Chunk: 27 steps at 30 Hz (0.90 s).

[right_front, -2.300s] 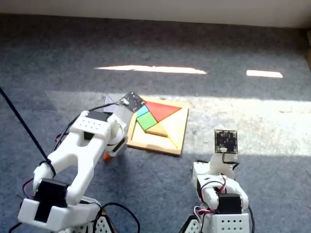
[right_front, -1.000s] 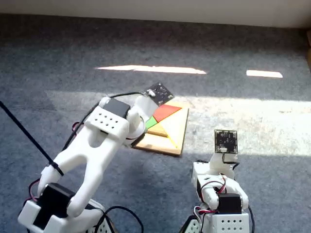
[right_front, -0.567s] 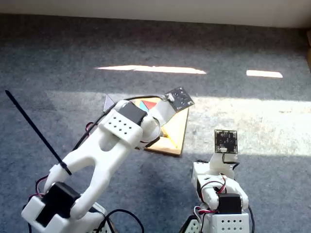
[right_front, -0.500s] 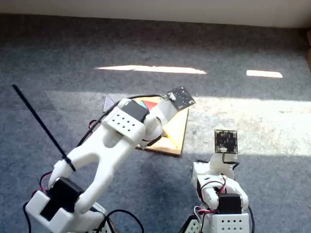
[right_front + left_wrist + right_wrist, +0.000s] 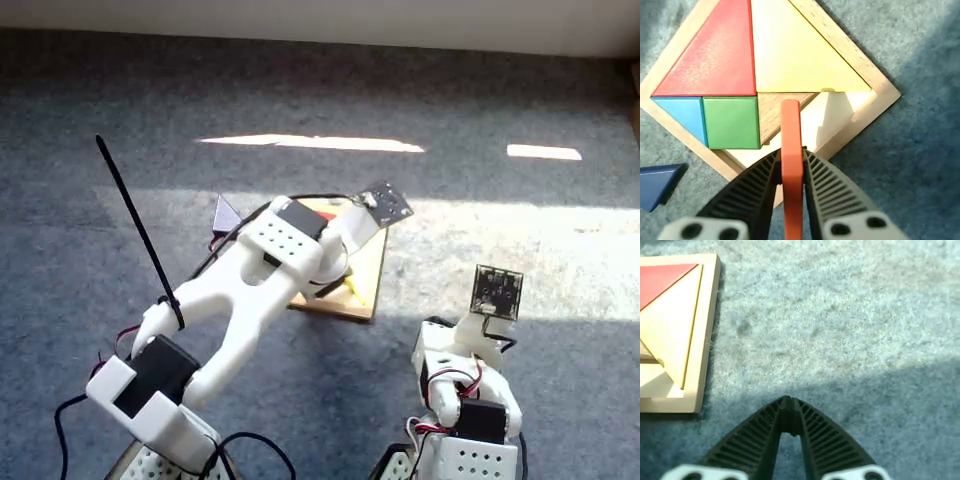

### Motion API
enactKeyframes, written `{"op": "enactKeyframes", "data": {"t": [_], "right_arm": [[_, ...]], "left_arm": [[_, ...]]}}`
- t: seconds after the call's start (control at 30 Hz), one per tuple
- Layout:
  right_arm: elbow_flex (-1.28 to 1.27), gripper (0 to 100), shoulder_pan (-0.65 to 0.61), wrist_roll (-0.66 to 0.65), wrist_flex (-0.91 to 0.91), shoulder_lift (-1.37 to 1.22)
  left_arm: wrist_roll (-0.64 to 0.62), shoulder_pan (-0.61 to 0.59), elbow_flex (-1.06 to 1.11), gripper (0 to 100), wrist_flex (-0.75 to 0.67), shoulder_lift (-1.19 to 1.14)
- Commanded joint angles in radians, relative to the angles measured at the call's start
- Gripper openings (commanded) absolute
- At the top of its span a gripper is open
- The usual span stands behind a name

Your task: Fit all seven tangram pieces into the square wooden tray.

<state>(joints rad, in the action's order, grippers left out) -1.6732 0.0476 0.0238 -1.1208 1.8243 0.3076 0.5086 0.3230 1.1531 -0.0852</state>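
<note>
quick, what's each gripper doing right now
Left gripper: shut on the orange piece, over the wooden tray.
Right gripper: shut, holding nothing, over the carpet.

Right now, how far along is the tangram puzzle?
Done: red triangle, yellow triangle, green square and light blue piece sit in the tray. In hand: the left end effector grips an orange piece over its unfilled area. Remaining: seating it, plus the dark blue piece on the carpet.

no legible text, no labels or numbers, no signs anywhere in view
</note>
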Motion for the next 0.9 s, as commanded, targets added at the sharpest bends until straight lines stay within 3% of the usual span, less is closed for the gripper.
{"op": "enactKeyframes", "data": {"t": [0.0, 0.23, 0.4, 0.87], "right_arm": [[-0.125, 0.5, 0.013, -0.003, 0.027, 0.012], [-0.125, 0.5, 0.012, -0.003, 0.022, 0.012], [-0.125, 0.5, 0.012, -0.003, 0.022, 0.012], [-0.125, 0.5, 0.01, -0.003, 0.021, 0.012]], "left_arm": [[-0.005, 0.045, -0.016, 1, -0.037, 0.004], [-0.003, 0.05, -0.005, 1, -0.087, -0.099], [-0.011, 0.033, -0.047, 14, -0.074, -0.145], [-0.046, -0.005, -0.048, 15, -0.025, -0.056]]}}
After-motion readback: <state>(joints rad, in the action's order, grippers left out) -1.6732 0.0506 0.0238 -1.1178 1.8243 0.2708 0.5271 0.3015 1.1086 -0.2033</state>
